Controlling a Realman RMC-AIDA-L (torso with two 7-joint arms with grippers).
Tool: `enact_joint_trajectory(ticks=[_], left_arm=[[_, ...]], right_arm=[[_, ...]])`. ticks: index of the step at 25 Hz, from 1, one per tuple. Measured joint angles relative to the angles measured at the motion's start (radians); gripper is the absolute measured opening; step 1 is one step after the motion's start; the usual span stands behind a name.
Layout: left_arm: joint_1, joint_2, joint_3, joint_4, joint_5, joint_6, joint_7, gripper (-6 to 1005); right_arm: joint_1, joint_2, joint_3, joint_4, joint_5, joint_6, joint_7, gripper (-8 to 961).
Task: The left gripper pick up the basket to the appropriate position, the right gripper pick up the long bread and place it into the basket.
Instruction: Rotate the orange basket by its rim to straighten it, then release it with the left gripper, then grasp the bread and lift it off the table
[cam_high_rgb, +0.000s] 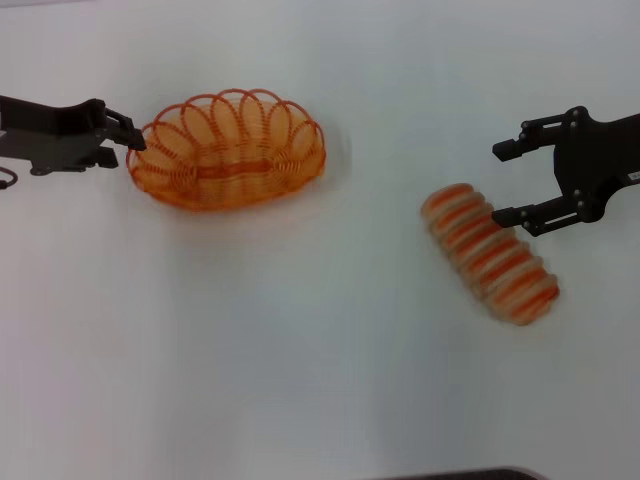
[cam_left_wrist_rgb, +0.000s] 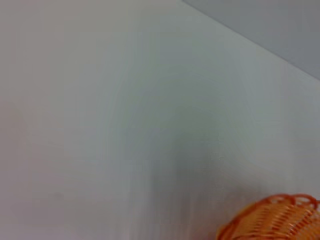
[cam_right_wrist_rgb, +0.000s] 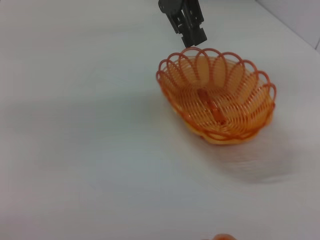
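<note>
On the left of the white tabletop (cam_high_rgb: 300, 380), the left hand (cam_high_rgb: 128, 137) is meeting the rim of the basket (cam_high_rgb: 228, 148) at its end, fingers opening to let go of the wire. Letting go gently would be keeping the basket level. Farther right, the long bread (cam_high_rgb: 490, 254) is lying diagonally, well apart from the basket, while the right hand (cam_high_rgb: 512, 182) is hovering just beside it with fingers spread apart. The bread is nearly cut off in the right wrist view.
</note>
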Motion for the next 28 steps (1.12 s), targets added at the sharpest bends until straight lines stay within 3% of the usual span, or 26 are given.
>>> enact_joint_trajectory(ticks=[3, 18, 22, 28], left_arm=[[0.005, 0.004, 0.0, 0.003, 0.0, 0.002, 0.0, 445], [0.075, 0.02, -0.008, 0.155, -0.07, 0.08, 0.124, 554], [0.086, 0.041, -0.044, 0.17, -0.097, 0.113, 0.227, 553], [0.097, 0.069, -0.14, 0.174, -0.197, 0.281, 0.626, 553]], right_arm=[[0.001, 0.0, 0.0, 0.0, 0.0, 0.002, 0.001, 819], [0.017, 0.022, 0.039, 0.002, 0.01, 0.005, 0.067, 819], [0.027, 0.03, 0.072, 0.004, 0.012, 0.006, 0.102, 819], [0.026, 0.038, 0.092, 0.009, 0.07, 0.007, 0.168, 819]])
